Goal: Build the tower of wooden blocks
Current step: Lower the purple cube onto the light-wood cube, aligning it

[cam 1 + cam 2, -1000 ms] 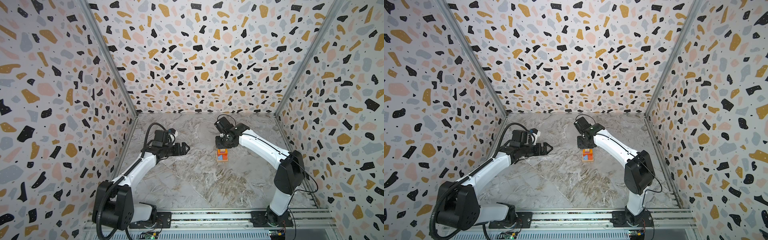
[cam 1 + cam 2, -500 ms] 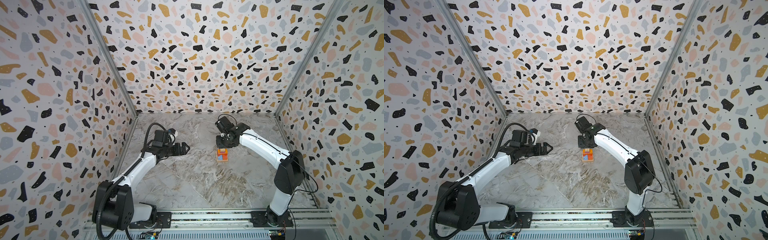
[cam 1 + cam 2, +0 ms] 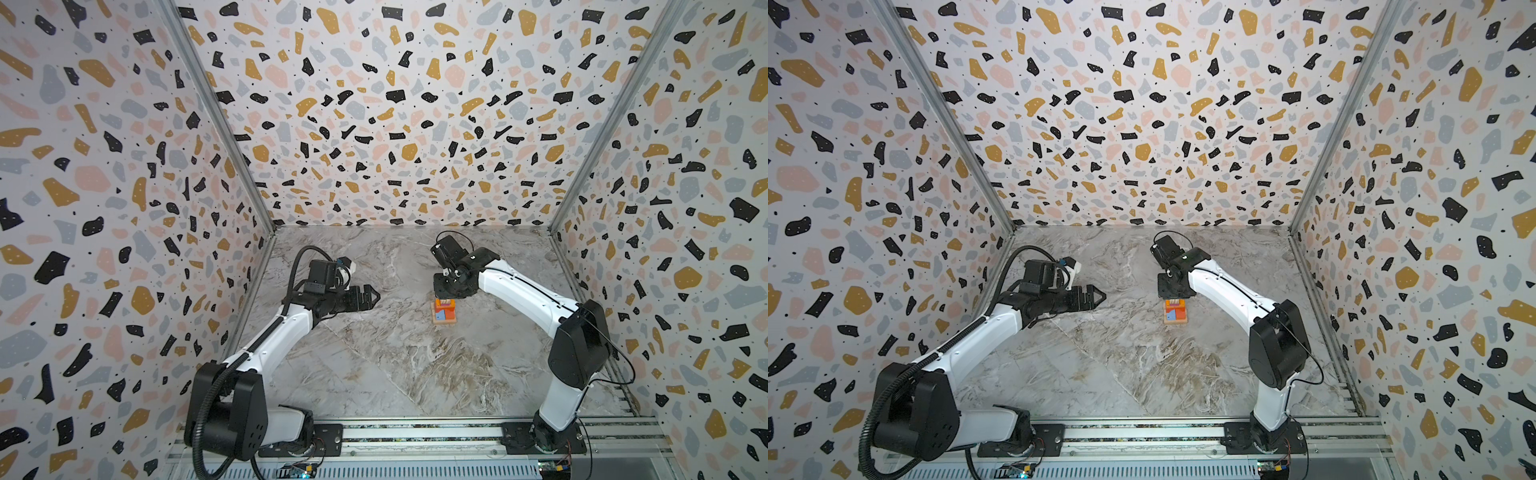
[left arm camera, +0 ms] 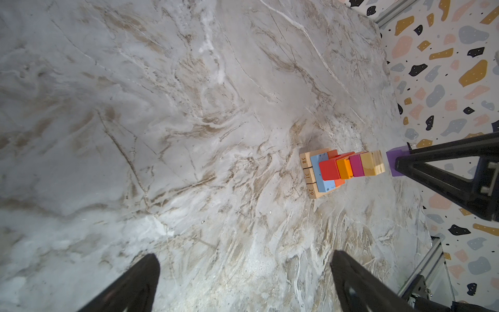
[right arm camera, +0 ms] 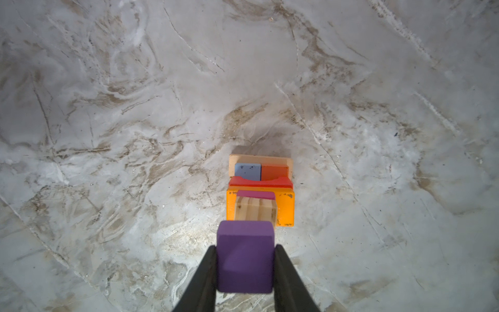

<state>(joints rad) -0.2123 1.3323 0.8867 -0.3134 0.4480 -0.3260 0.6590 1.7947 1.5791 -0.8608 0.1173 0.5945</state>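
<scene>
Right of centre on the marble worktop (image 3: 395,365) stands the wood block tower (image 3: 444,311): tan base, then light blue, red and orange, with a magenta cube and a tan cube (image 5: 255,212) on top. The right fingers (image 5: 286,270) pinch the purple cube (image 5: 244,259) by two opposite sides just above that tan cube. They are apart, and the left wrist view shows a small gap between purple cube and tan cube. Final placement is not yet done, by my read. Risk: the top cubes make a narrow perch and the upper layers look off-centre on the base. A skewed descent, or a sideways drag as the fingers let go, could push the tan cube off or tip the stack. The purple cube sticks out past the fingertips, so the tips probably clear the tan cube unless the arm goes too low. The left fingers (image 4: 135,283) are spread wide, empty, well apart to the left and aimed at bare worktop. Bare worktop lies on every side, with no loose blocks seen. Walls are well apart, and the way straight up looks free.
</scene>
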